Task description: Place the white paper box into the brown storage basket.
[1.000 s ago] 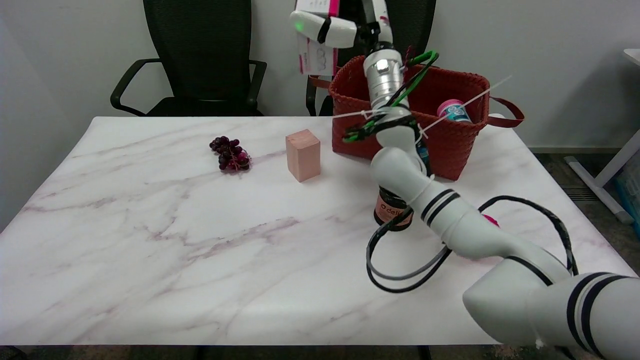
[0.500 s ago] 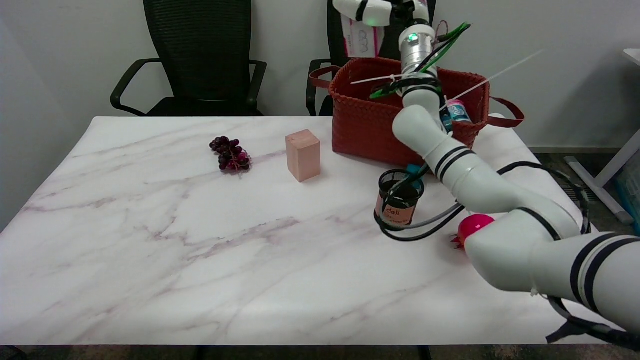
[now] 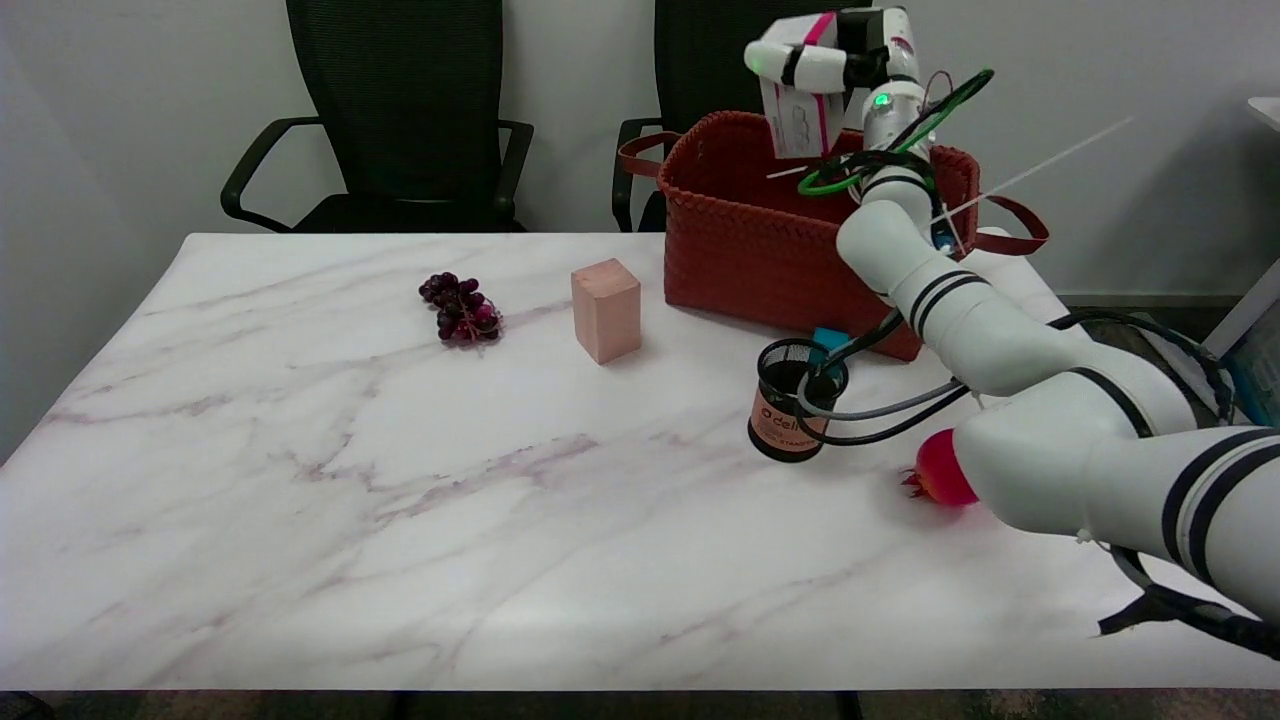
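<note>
The white paper box point(image 3: 797, 118) with pink trim hangs in the air over the brown woven storage basket point(image 3: 745, 240), at the back right of the table. My right hand point(image 3: 818, 60) grips the box from the right side, a finger across its front face. The box's lower edge is about level with the basket's rim, above its open inside. My right arm reaches in from the lower right and rises across the basket's right side, hiding part of its inside.
A pink block point(image 3: 605, 309) stands left of the basket and a bunch of dark grapes point(image 3: 461, 307) lies further left. A black mesh cup point(image 3: 793, 398) with an orange label sits in front of the basket. A red fruit point(image 3: 940, 468) lies beside my forearm. Black chairs stand behind the table.
My right hand has carried the white box to the right, from left of the basket's back corner to above its opening, then lowered it toward the rim. The arm swung right with it.
</note>
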### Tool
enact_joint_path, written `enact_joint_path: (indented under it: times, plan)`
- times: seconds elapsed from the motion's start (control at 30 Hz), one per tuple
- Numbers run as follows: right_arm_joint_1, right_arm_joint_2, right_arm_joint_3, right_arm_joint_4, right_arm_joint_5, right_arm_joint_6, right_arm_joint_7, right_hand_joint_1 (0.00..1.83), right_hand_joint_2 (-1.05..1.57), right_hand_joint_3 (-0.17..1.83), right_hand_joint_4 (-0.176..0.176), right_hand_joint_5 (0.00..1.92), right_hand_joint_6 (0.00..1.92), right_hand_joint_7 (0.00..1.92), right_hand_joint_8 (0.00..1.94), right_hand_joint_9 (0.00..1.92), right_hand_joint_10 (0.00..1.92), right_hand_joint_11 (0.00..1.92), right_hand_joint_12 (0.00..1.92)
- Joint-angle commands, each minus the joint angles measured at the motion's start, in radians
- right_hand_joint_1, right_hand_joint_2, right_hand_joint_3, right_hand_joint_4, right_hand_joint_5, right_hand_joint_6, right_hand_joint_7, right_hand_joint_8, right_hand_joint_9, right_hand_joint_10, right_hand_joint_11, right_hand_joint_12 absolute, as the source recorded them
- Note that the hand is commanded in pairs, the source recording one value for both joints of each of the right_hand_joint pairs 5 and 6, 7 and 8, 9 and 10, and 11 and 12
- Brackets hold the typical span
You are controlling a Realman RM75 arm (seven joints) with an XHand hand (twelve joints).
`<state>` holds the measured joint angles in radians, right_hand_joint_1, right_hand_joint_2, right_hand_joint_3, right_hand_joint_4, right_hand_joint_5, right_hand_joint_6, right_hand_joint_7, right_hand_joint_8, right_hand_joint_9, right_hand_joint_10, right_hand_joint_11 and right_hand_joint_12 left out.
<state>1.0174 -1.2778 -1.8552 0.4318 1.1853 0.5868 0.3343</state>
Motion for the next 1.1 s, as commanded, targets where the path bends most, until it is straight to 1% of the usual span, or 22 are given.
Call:
enact_joint_path:
  times: [0.03, 0.27, 0.47, 0.5, 0.53, 0.57, 0.6, 0.67, 0.7, 0.77, 0.8, 0.83, 0.87, 0.93, 0.97, 1.0, 1.03, 1.07, 1.1]
  plan:
    - [0.021, 0.035, -0.058, -0.165, 0.028, -0.098, -0.12, 1.24, 1.05, 0.67, 0.0, 1.4, 1.4, 1.55, 1.55, 1.39, 1.39, 1.19, 1.19]
    - [0.022, 0.019, -0.065, -0.17, 0.03, -0.154, -0.257, 1.25, 0.97, 0.7, 0.0, 1.26, 1.26, 1.52, 1.52, 1.36, 1.36, 1.15, 1.15]
    - [0.017, 0.012, -0.062, -0.168, 0.03, -0.154, -0.27, 1.24, 0.92, 0.73, 0.0, 1.19, 1.19, 1.46, 1.46, 1.3, 1.3, 1.06, 1.06]
    - [0.015, 0.012, -0.062, -0.166, 0.03, -0.154, -0.271, 1.23, 0.9, 0.73, 0.0, 1.13, 1.13, 1.43, 1.43, 1.26, 1.26, 1.02, 1.02]
    - [0.014, 0.012, -0.059, -0.163, 0.03, -0.153, -0.272, 1.25, 0.87, 0.72, 0.0, 1.03, 1.03, 1.4, 1.4, 1.22, 1.22, 0.98, 0.98]
    - [0.012, 0.013, -0.057, -0.16, 0.03, -0.153, -0.272, 1.24, 0.87, 0.66, 0.0, 0.86, 0.86, 1.3, 1.3, 1.14, 1.14, 0.89, 0.89]
    - [0.012, 0.013, -0.057, -0.161, 0.031, -0.154, -0.272, 1.25, 0.85, 0.64, 0.0, 0.74, 0.74, 1.27, 1.27, 1.12, 1.12, 0.84, 0.84]
    - [0.012, 0.013, -0.057, -0.163, 0.032, -0.154, -0.272, 1.25, 0.81, 0.65, 0.0, 0.7, 0.7, 1.25, 1.25, 1.1, 1.1, 0.79, 0.79]
    - [0.011, 0.014, -0.057, -0.163, 0.032, -0.154, -0.272, 1.25, 0.76, 0.67, 0.0, 0.67, 0.67, 1.22, 1.22, 1.08, 1.08, 0.71, 0.71]
    - [0.006, 0.018, -0.057, -0.16, 0.032, -0.155, -0.272, 1.26, 0.66, 0.68, 0.0, 0.58, 0.58, 1.17, 1.17, 1.0, 1.0, 0.62, 0.62]
    - [0.004, 0.018, -0.057, -0.159, 0.032, -0.155, -0.272, 1.26, 0.59, 0.7, 0.0, 0.51, 0.51, 1.12, 1.12, 0.88, 0.88, 0.55, 0.55]
    - [0.003, 0.019, -0.056, -0.159, 0.032, -0.155, -0.272, 1.28, 0.49, 0.73, 0.0, 0.42, 0.42, 1.04, 1.04, 0.7, 0.7, 0.44, 0.44]
    - [0.002, 0.02, -0.055, -0.159, 0.032, -0.155, -0.272, 1.28, 0.42, 0.76, 0.0, 0.33, 0.33, 0.96, 0.96, 0.59, 0.59, 0.33, 0.33]
    - [-0.001, 0.022, -0.049, -0.159, 0.032, -0.157, -0.272, 1.29, 0.34, 0.79, 0.0, 0.21, 0.21, 0.8, 0.8, 0.46, 0.46, 0.13, 0.13]
    - [-0.005, 0.022, -0.045, -0.158, 0.032, -0.16, -0.272, 1.29, 0.25, 0.82, 0.0, 0.11, 0.11, 0.59, 0.59, 0.31, 0.31, 0.02, 0.02]
    - [-0.009, 0.023, -0.036, -0.154, 0.032, -0.165, -0.272, 1.28, 0.1, 0.85, 0.0, 0.07, 0.07, 0.35, 0.35, 0.15, 0.15, 0.0, 0.0]
    - [-0.013, 0.025, -0.029, -0.15, 0.032, -0.168, -0.272, 1.27, -0.04, 0.84, 0.0, 0.01, 0.01, 0.23, 0.23, 0.05, 0.05, 0.0, 0.0]
    - [-0.015, 0.025, -0.024, -0.145, 0.033, -0.171, -0.272, 1.27, -0.1, 0.79, 0.0, 0.0, 0.0, 0.15, 0.15, 0.01, 0.01, 0.0, 0.0]
    - [-0.019, 0.025, -0.02, -0.14, 0.033, -0.176, -0.272, 1.26, -0.15, 0.74, 0.0, 0.0, 0.0, 0.1, 0.1, 0.0, 0.0, 0.0, 0.0]
